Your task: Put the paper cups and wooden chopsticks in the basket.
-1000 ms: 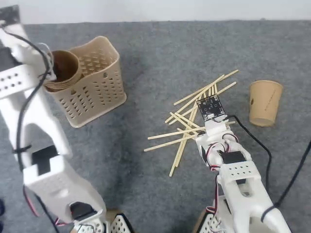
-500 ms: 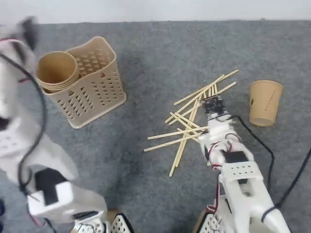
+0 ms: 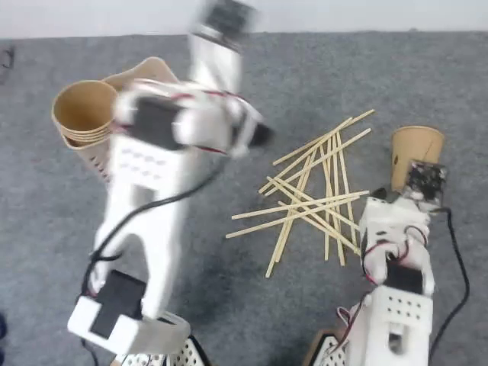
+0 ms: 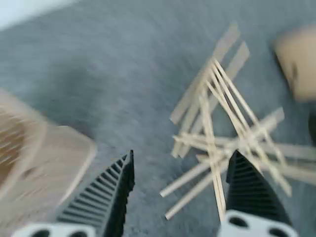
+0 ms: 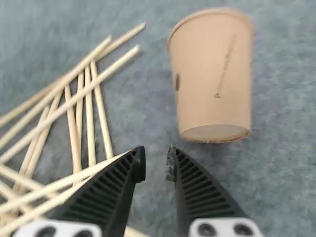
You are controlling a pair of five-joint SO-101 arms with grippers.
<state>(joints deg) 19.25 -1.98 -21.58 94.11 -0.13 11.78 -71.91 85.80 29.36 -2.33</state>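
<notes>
Several wooden chopsticks [image 3: 313, 194] lie in a loose, crossed pile on the grey carpet. A lone paper cup [image 3: 415, 152] lies on its side to their right. The tan basket [image 3: 149, 72] stands at the back left with a stack of paper cups [image 3: 84, 110] in it. My left gripper [image 4: 180, 158] hangs open and empty in the air between the basket [image 4: 29, 163] and the chopsticks [image 4: 222, 133]. My right gripper [image 5: 155, 153] sits low just in front of the cup's base [image 5: 212, 79]. Its jaws are a narrow gap apart with nothing between them, and the chopsticks [image 5: 74, 103] lie beside it.
The left arm [image 3: 164, 145] stretches across the basket's right side and hides part of it. Bare carpet lies between the basket and the chopsticks. A pale wall edge runs along the back.
The left arm has swung from the basket's left side across it toward the chopsticks. The right arm has moved off the chopstick pile rightward to the lone cup, uncovering more sticks.
</notes>
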